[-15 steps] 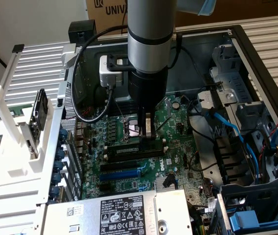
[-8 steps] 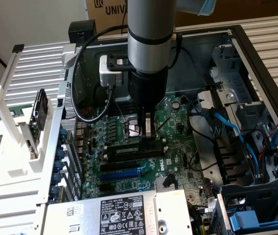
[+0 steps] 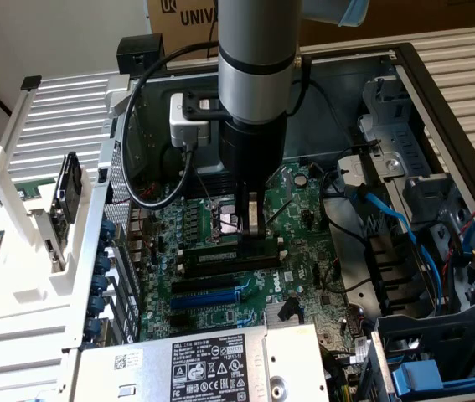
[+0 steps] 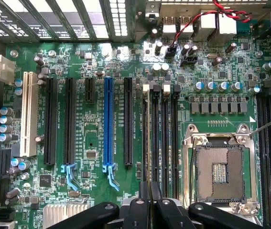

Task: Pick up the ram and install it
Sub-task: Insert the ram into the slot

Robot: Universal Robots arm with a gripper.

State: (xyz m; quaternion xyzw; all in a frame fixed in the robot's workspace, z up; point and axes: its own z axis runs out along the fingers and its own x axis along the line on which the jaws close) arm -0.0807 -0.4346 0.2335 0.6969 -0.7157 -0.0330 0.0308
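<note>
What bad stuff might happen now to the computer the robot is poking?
The hand pinches the thin ram above the slots; if it's tilted or off, pushing might bend or jam it.
The open socket lies right beside; a slip might scratch it.
The black cable looping by the arm might snag.

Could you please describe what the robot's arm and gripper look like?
The arm is a smooth grey tube with a black ring and a blue cap at a joint. A silver box with a looping black cable sits on its side. The gripper is black, with narrow fingers on jointed links.
</note>
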